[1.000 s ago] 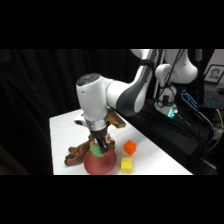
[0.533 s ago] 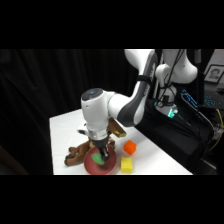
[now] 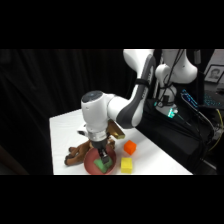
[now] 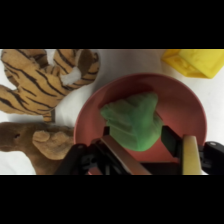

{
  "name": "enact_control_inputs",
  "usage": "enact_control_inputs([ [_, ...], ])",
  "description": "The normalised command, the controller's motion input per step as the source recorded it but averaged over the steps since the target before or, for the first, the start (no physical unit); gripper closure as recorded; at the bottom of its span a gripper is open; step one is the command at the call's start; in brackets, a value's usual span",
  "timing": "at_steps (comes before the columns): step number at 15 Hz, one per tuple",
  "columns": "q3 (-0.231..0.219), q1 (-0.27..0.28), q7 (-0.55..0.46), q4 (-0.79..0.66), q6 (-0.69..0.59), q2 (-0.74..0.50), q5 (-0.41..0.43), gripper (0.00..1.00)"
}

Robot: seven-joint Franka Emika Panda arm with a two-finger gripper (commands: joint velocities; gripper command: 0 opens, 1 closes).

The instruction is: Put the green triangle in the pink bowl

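Note:
The green triangle [image 4: 132, 120] sits low inside the pink bowl [image 4: 186, 100], between my two fingers. My gripper [image 4: 145, 142] is opening around it, one finger [image 4: 114, 149] on its left and the other [image 4: 189, 152] on its right. In the side view my gripper [image 3: 102, 156] reaches straight down into the pink bowl [image 3: 90, 165] at the table's front. The green triangle [image 3: 104, 164] shows just under the fingertips, at or close to the bowl's floor.
A brown plush toy [image 3: 77, 154] [image 4: 35, 90] lies at the bowl's left side, and a tiger-striped one behind the bowl. A yellow cube [image 3: 126, 165] [image 4: 197, 61] stands just right of the bowl, and an orange block [image 3: 130, 146] lies behind it. The bowl is near the table's front edge.
My gripper has come down with the green triangle, from above the bowl's rim into the bowl. The arm's elbow has folded lower over the table.

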Motion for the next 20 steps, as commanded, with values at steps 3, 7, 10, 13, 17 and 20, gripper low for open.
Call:
enact_control_inputs([
  [3,-0.064,0.065,-0.08,0.03,-0.06,-0.15,0.120,0.00],
  [7,-0.071,0.096,-0.04,-0.04,-0.25,-0.30,0.091,0.00],
  [10,-0.068,0.106,0.00,-0.09,-0.37,-0.39,0.045,0.00],
  [13,-0.049,0.091,0.02,-0.12,-0.34,-0.37,0.007,0.00],
  [17,-0.020,0.057,0.03,-0.15,-0.26,-0.36,-0.005,0.00],
  [20,-0.007,0.040,0.06,-0.18,-0.19,-0.38,-0.034,0.00],
])
